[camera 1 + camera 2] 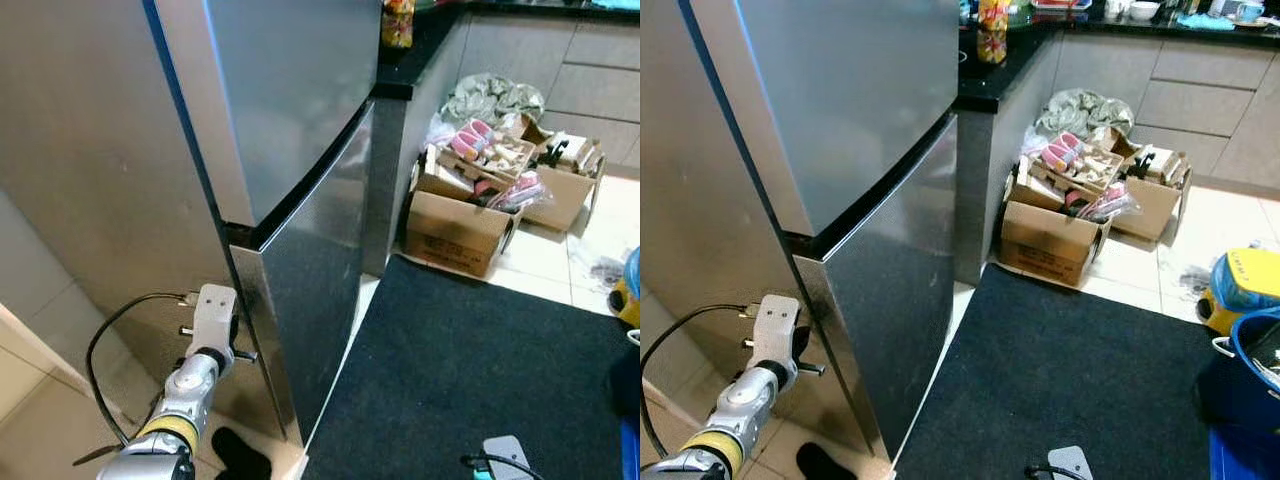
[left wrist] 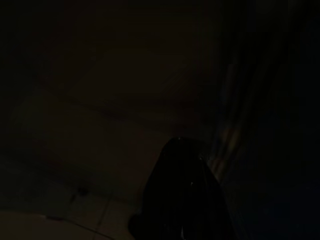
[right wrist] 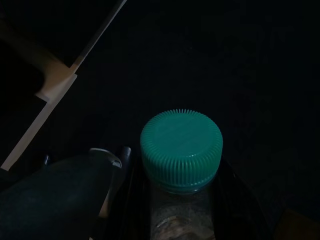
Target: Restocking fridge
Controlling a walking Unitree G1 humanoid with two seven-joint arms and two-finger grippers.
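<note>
A tall silver fridge (image 1: 290, 140) stands before me with both doors closed, the lower door (image 1: 310, 290) reaching to the floor. My left arm (image 1: 195, 385) hangs low beside the fridge's left front corner. The left wrist view is very dark, and one black finger (image 2: 182, 200) can just be made out. In the right wrist view my right gripper (image 3: 182, 210) is shut on a clear bottle with a ribbed green cap (image 3: 181, 147), a black finger on each side of its neck. The top of my right wrist (image 1: 1070, 465) peeks in at the bottom edge over the mat.
A black mat (image 1: 470, 370) covers the floor right of the fridge. Open cardboard boxes (image 1: 460, 225) full of goods sit against the cabinets behind it. A jar (image 1: 992, 30) stands on the dark counter. A yellow object (image 1: 1245, 280) and a blue bin (image 1: 1250, 350) are at far right.
</note>
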